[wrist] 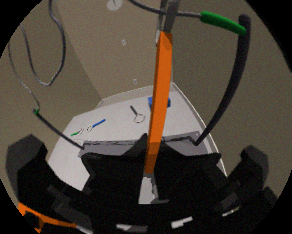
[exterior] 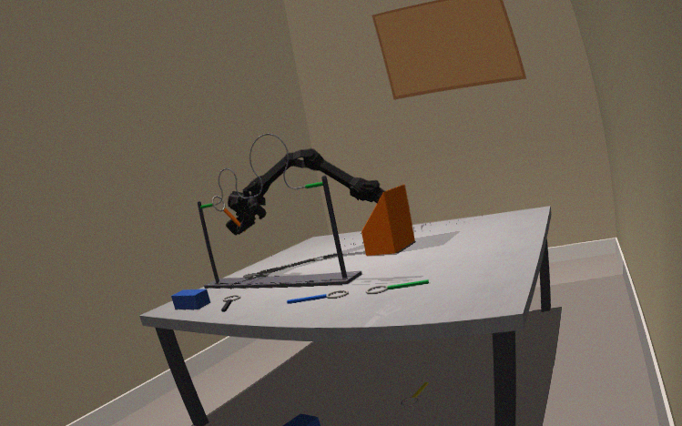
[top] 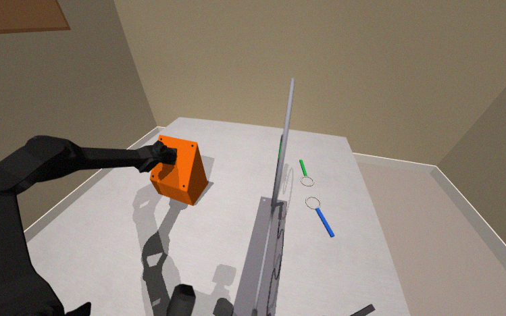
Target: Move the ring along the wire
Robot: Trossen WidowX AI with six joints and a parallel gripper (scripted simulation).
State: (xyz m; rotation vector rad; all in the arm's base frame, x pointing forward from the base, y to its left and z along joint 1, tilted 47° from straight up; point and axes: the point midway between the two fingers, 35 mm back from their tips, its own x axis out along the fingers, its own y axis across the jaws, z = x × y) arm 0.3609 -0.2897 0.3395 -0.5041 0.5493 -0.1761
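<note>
The orange handle (exterior: 231,217) (wrist: 161,80) is between the fingers of my gripper (exterior: 240,227) (wrist: 148,136), which is shut on it. The handle slants up to the ring (exterior: 218,203) (wrist: 168,16), seen nearly edge-on in the wrist view. The ring is around the wire, just off the inner end of the green part (exterior: 206,205) (wrist: 222,22) by one post (exterior: 208,246) (wrist: 235,82), at the thin grey part (exterior: 268,134) (wrist: 188,15). Whether they touch I cannot tell. The other green part (exterior: 313,185) (wrist: 36,111) is by the other post (exterior: 334,228) (wrist: 60,130).
The grey base (top: 253,251) (exterior: 279,280) carries both posts. Loose rings with blue (top: 325,223), green (top: 303,167) and black (exterior: 226,305) handles lie on the table beside it. A blue block (exterior: 190,299) is near the table edge. The arm's base is by a large orange block (top: 175,169) (exterior: 403,222).
</note>
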